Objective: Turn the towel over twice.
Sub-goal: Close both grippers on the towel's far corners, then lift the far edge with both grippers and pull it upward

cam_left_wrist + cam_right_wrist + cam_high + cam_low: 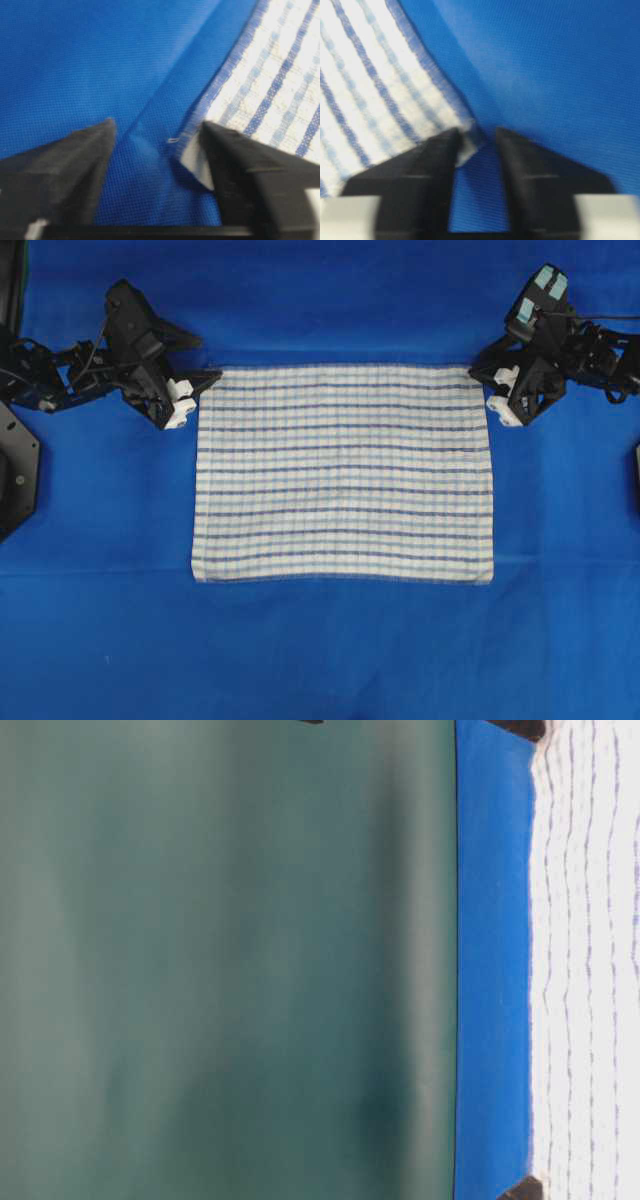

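**Two claws at the towel's far corners**

While no writing or label can be read anywhere, both claws show plainly. The left claw (157,132) stands parted, with blue cover between its dark wedge-shaped fingers; the towel's (345,472) hemmed corner lies just inside its right finger (235,155), touching it, and the corner's tip curls up a little. The right claw (476,137) is narrower, its two black fingers close together with the towel's corner tip pinched up between them; whether the grip has fully clenched I cannot tell.

Beyond each claw the towel spreads flat on the counter (320,650), a white woven rectangle with thin dark- and light-blue stripes, faint checks and a blue-threaded hem. From overhead, each claw sits at one far corner, the left claw (185,395) and the right claw (500,390). Around it lies the plain blue cover, finely woven.
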Tool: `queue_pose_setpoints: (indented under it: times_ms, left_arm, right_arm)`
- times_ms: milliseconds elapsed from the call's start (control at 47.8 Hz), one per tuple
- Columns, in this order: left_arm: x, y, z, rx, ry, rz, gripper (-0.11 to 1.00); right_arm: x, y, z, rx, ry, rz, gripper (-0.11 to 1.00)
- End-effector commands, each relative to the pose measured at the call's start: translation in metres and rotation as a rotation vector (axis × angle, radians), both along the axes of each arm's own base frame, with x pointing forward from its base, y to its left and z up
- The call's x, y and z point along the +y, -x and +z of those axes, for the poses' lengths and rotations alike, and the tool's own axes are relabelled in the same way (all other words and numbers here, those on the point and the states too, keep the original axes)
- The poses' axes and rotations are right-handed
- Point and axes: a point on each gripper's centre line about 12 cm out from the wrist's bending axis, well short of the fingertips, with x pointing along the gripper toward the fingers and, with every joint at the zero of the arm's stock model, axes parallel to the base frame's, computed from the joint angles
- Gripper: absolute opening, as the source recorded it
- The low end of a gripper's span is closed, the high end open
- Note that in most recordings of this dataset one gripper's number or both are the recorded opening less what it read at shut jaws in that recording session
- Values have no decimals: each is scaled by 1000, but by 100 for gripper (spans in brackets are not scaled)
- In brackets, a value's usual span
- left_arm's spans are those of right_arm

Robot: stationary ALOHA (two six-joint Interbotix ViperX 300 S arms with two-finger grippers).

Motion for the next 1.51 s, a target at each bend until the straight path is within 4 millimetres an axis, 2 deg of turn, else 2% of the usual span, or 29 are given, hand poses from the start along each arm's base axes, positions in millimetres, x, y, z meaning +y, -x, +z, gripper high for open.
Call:
queue_pose_setpoints:
  times_ms: [0,84,167,209,376,544,753,1046,1276,1485]
  left_arm:
    - [1,-1,1,10,5,-2,51]
    - [-2,-2,0,19,4,-16,28]
    - [-5,-3,0,24,4,-30,7]
    - [-6,-3,0,23,3,-32,4]
    - [-5,-4,7,21,-6,-37,4]
    - [4,-6,33,-17,-33,-18,4]
    - [21,-1,87,-68,-121,12,4]
    - [36,6,185,-174,-346,11,4]
    - [37,5,233,-259,-439,12,4]
    - [37,4,259,-277,-474,5,4]
  right_arm:
    - [-1,-4,4,-15,11,6,28]
    - [-1,-5,4,-14,12,11,7]
    - [-1,-6,5,-18,15,11,5]
    - [-2,-6,7,-25,18,10,5]
    - [-2,-7,19,-65,29,-4,5]
    - [-8,-2,44,-135,57,-46,5]
    - [-27,12,90,-237,131,-125,5]
    - [-50,37,168,-335,309,-191,5]
    - [-49,43,219,-398,413,-179,5]
    - [-47,46,246,-432,458,-177,5]
